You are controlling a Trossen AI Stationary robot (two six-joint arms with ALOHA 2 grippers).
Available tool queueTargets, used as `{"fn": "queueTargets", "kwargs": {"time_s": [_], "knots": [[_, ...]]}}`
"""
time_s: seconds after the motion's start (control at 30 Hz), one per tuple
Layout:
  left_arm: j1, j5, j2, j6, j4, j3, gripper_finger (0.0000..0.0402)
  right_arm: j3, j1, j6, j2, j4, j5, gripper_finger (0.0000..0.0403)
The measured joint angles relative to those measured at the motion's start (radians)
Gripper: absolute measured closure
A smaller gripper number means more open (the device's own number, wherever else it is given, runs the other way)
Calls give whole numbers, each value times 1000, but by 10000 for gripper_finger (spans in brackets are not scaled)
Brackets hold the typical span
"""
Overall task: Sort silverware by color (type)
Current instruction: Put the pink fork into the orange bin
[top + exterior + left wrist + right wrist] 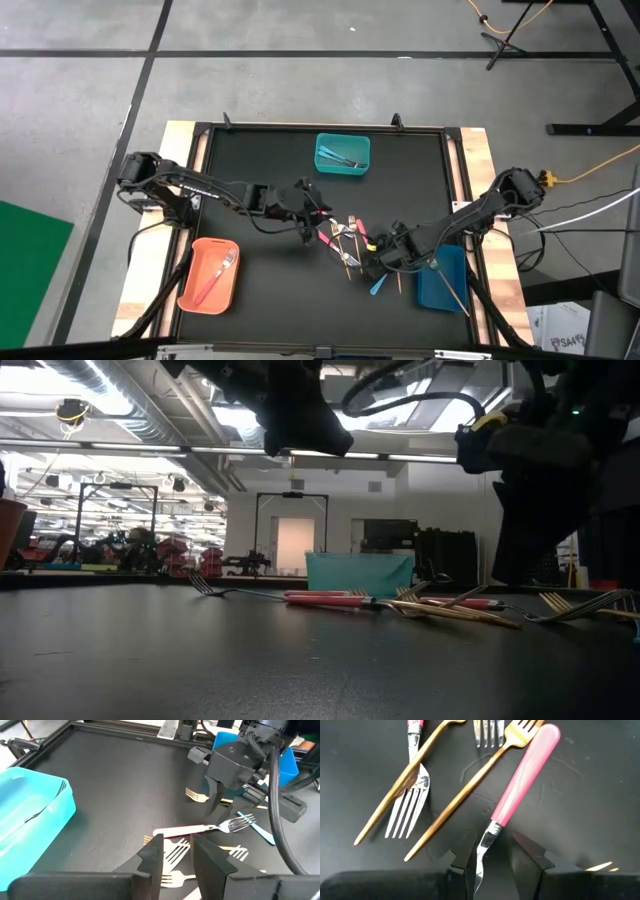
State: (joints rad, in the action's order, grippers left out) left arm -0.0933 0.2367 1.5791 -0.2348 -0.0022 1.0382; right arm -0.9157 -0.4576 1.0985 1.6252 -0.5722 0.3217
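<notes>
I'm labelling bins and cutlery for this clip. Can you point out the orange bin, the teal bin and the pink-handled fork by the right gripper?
orange bin [190,290]: high view, on its left rim.
teal bin [343,168]: high view, on its near wall.
pink-handled fork [525,772]: right wrist view, mid-handle.

Pink-handled fork [522,777], gold forks [470,787]

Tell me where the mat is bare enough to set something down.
Bare: the mat left of the teal bin, and between it and the blue bin. Crowded: the centre, where both grippers stand over the scattered forks. The orange bin fills the near-left corner.
</notes>
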Motion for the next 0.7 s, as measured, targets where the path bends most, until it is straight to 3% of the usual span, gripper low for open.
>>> {"fn": "queueTargets", "kwargs": {"time_s": [0.7], "knots": [[-15,-18,0,-2,-207,0,311,1,0,-3,57,22,0,303]]}}
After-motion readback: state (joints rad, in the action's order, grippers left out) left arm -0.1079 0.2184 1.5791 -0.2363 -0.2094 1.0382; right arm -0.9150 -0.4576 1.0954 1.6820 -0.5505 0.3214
